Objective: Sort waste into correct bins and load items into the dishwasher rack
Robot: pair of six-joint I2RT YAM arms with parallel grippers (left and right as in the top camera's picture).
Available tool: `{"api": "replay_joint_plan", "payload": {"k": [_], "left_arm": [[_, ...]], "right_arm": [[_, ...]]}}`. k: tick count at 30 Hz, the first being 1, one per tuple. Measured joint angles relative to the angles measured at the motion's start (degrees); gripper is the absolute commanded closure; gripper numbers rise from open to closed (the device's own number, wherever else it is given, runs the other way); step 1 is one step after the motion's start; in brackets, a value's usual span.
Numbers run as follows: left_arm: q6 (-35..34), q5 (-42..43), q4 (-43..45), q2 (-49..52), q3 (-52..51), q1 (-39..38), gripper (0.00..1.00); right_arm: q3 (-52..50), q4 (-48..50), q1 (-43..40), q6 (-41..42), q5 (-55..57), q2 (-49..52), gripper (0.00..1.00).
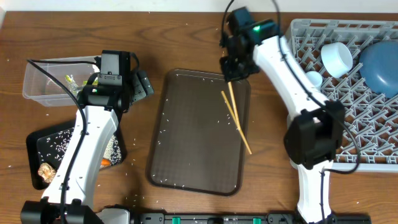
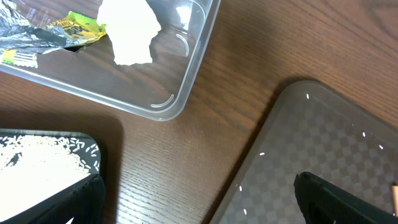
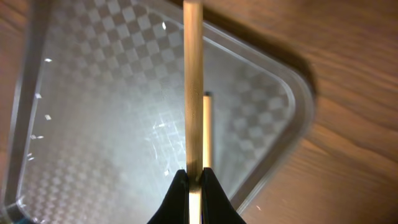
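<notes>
1. Chopsticks [image 1: 236, 122], thin pale wood, one on the dark-brown serving tray [image 1: 186, 137], the other held in the air above it.
2. Right gripper [image 3: 194, 177] is pinched tight on one stick's end. It hasn't caught the second.
3. Left gripper [image 1: 142, 84] hangs wide open and empty beside the clear tub [image 1: 43, 78].
4. This looks like the loading step. Next comes letting go of the stick.
</notes>
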Motion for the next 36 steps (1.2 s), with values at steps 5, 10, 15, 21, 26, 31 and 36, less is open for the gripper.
{"api": "replay_joint_plan", "payload": {"k": [5,10,15,21,26,31,36], "left_arm": [[0.0,0.0,0.0,0.0,0.0,0.0,0.02],[0.0,0.0,0.0,0.0,0.0,0.0,0.02],[0.0,0.0,0.0,0.0,0.0,0.0,0.02],[0.0,0.0,0.0,0.0,0.0,0.0,0.02],[0.0,0.0,0.0,0.0,0.0,0.0,0.02],[0.0,0.0,0.0,0.0,0.0,0.0,0.02],[0.0,0.0,0.0,0.0,0.0,0.0,0.02]], "right_arm": [[3.4,-4.7,-5.9,-1.4,0.6,-3.3,0.99],[3.7,-9.0,-15.1,-2.1,4.1,-6.3,0.99],[3.8,-13.2,-24.8,-2.1,9.2,-7.0,0.99],[3.8,-16.0,-33.7,-2.1,13.6,-7.0,0.99],[3.8,-16.2,-36.7,-2.0,14.2,-7.0,0.99],[3.8,-14.5,-36.5,-3.4,10.1,-7.0,0.97],[3.8,-9.8,-31.7,-7.7,3.8,-7.0,0.67]]}}
